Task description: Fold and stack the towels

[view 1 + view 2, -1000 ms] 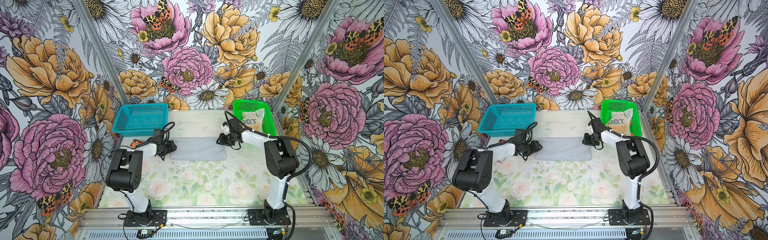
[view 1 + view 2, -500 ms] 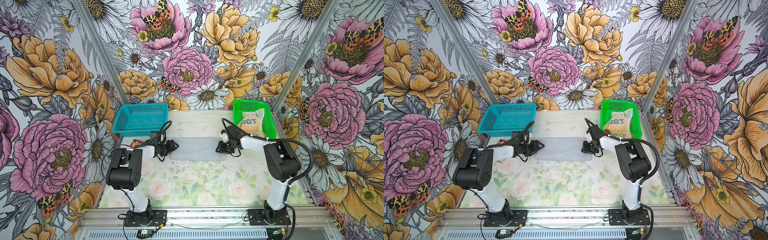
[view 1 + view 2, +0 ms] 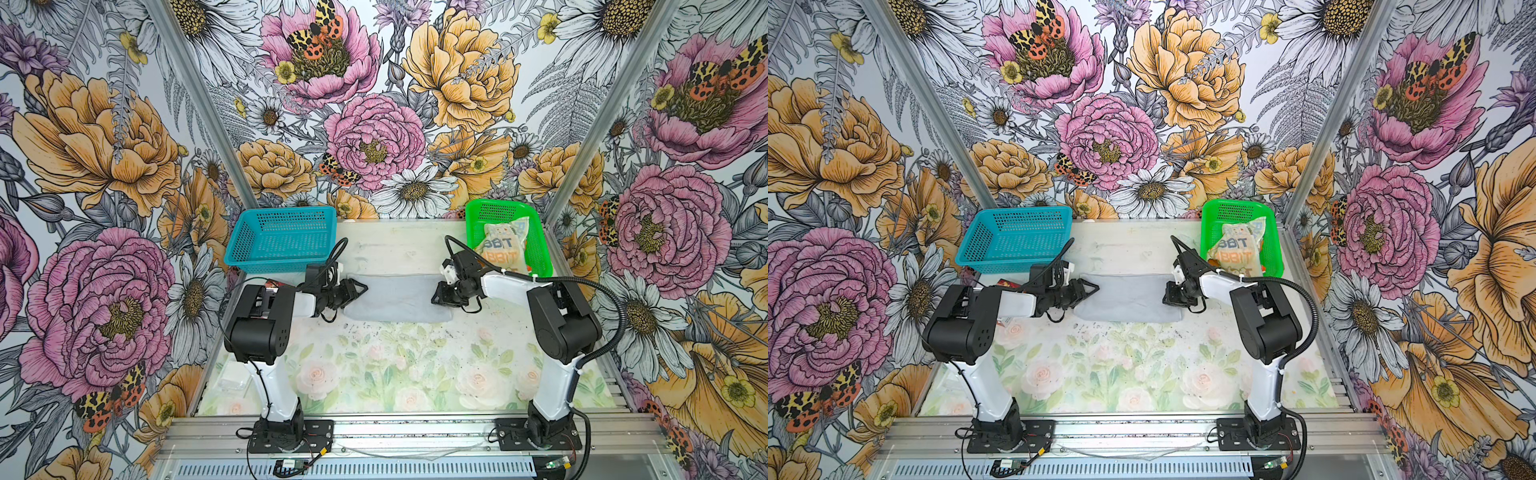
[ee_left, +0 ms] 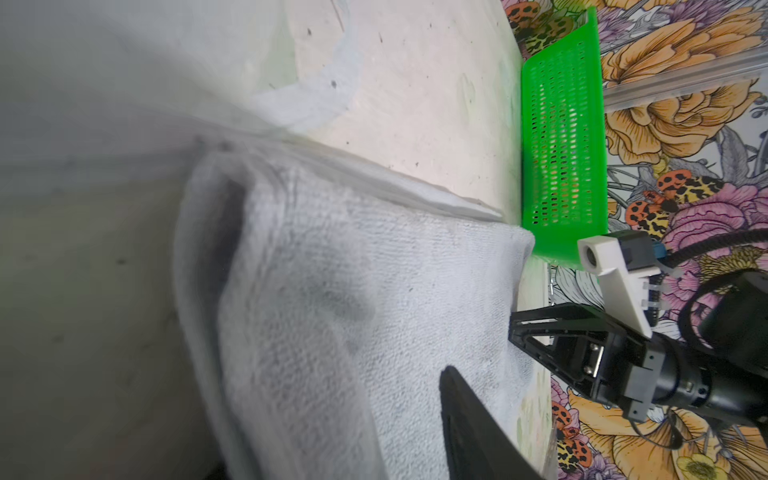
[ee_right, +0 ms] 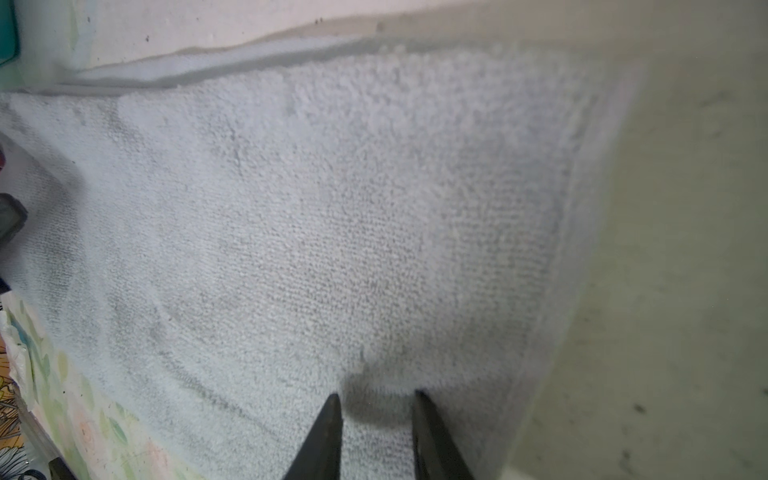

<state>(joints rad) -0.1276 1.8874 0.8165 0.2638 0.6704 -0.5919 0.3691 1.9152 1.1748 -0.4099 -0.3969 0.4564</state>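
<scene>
The right gripper (image 3: pixel 435 296), its jaws narrowly parted, has its tips at the 3 o'clock end of the grey towel (image 3: pixel 397 297), which lies mid-table. The left gripper (image 3: pixel 362 288) straddles the towel's 9 o'clock end, and I cannot tell whether it grips. The lettered bag (image 3: pixel 500 249) fills the green basket (image 3: pixel 540 249) at 1 o'clock.

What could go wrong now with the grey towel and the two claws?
The left claw and right claw sit at opposite ends of the folded grey towel; a claw might pinch only the top layer, so the fold opens.
Uneven lifting might leave the ends crooked.
The right arm is close to the green basket and might bump it.
</scene>
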